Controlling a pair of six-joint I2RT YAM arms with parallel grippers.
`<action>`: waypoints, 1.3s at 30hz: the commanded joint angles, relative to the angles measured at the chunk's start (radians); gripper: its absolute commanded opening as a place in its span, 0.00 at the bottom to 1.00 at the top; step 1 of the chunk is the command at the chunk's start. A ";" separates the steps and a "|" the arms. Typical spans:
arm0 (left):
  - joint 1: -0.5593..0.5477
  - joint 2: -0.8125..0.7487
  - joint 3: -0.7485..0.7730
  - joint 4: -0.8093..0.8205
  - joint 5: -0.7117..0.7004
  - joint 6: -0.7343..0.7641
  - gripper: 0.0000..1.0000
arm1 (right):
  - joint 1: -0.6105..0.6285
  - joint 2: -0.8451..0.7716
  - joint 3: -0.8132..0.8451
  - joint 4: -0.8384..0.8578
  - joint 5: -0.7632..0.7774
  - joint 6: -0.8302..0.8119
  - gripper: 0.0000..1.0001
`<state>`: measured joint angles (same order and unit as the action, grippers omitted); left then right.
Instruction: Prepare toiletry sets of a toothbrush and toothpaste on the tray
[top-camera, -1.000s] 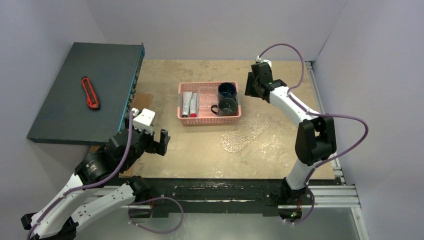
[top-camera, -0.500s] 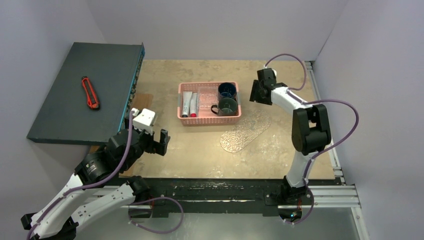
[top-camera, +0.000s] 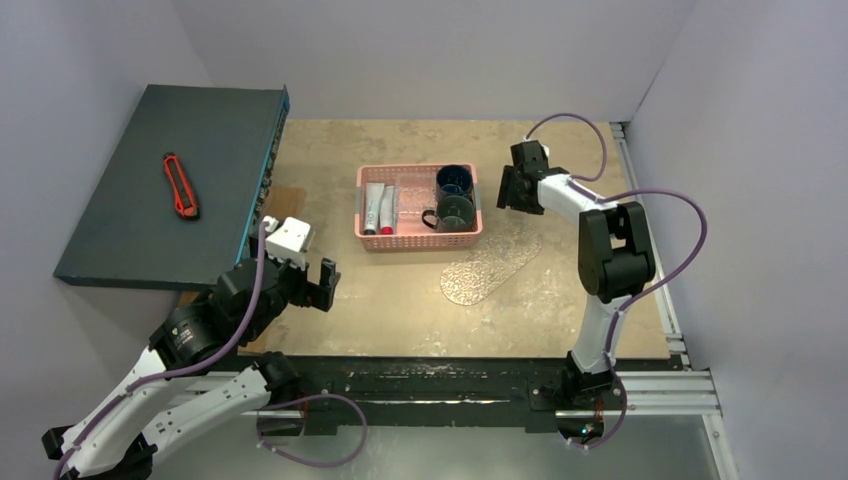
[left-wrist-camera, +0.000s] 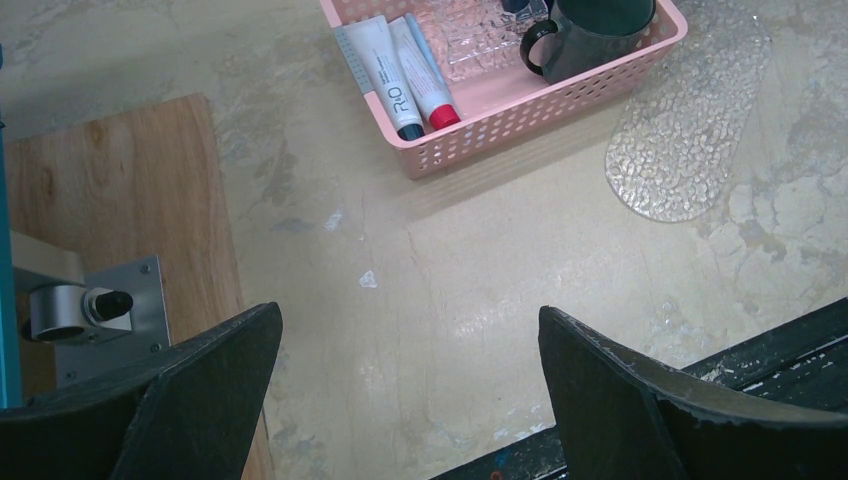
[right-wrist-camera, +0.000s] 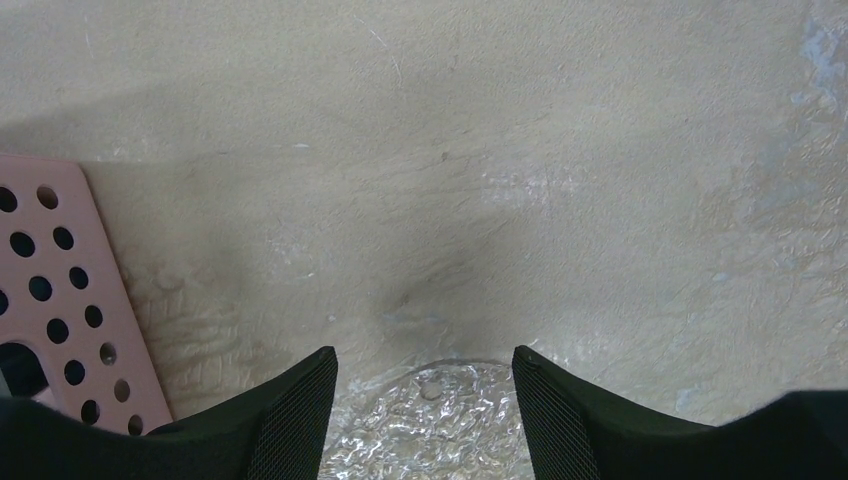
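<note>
Pink basket (top-camera: 420, 240) holds the blue mug (top-camera: 454, 181), the dark green mug (top-camera: 456, 212), two tubes (top-camera: 378, 208) and what looks like a toothbrush (left-wrist-camera: 418, 45). Touching its corner lies the tray (top-camera: 490, 263). The right gripper (top-camera: 510, 188) hovers above the tray's far end, jaws apart. The left gripper (top-camera: 318, 285) hangs near its base, jaws wide apart.

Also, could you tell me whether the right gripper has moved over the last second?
Yes. Against the pink basket, the right gripper has shifted down the top view, toward the tray's far end.
</note>
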<state>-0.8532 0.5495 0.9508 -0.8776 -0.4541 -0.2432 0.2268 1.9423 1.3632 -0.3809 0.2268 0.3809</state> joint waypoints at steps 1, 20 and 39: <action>-0.004 -0.008 -0.006 0.034 -0.002 0.010 1.00 | -0.006 -0.001 -0.013 0.012 0.023 -0.011 0.68; -0.003 -0.021 -0.004 0.033 0.006 0.008 1.00 | -0.004 -0.001 -0.127 0.022 0.022 -0.018 0.70; -0.003 -0.038 0.001 0.024 0.014 0.001 1.00 | 0.037 -0.196 -0.363 0.028 0.019 0.056 0.68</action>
<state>-0.8532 0.5240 0.9508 -0.8780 -0.4488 -0.2436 0.2417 1.7786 1.0462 -0.2478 0.2497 0.3855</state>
